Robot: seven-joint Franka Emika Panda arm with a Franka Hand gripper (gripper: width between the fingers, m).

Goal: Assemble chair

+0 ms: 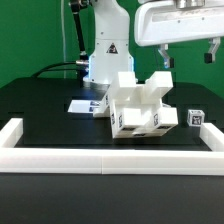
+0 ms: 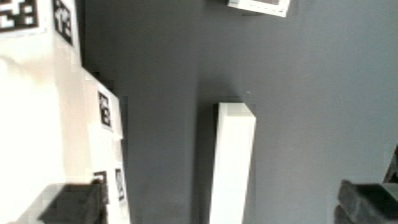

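A: Jaws?
B: Gripper (image 1: 188, 56) hangs high at the exterior view's right. Jaws are spread wide with nothing between them, and it touches no part.
A: Where's the chair?
B: Chair (image 1: 140, 108) is part-built and sits mid-table, in front of the arm's base (image 1: 105, 55). It's a blocky white cluster with tags on the faces toward the camera. It stands inside the low white frame (image 1: 110, 157) that runs along the front and both sides of the black table (image 1: 40, 100).
A: Loose parts?
B: One small tagged piece (image 1: 196, 118) sits near the chair on the exterior view's right, apart from it and close to the frame's side rail (can't tell which part it is from that angle).
A: Wrist view?
B: A long white post (image 2: 231, 150) lies flat on the dark table top, lengthwise between the two dark fingers (image 2: 71, 205). Only the finger tips show, and each stands well clear of the post. Tagged white faces of the chair lie alongside the post, with a strip of bare table between them.
A: Marker board?
B: Marker board (image 1: 85, 105) lies flat on the table at the exterior view's left of the chair, close to it. Can't tell whether the two touch.
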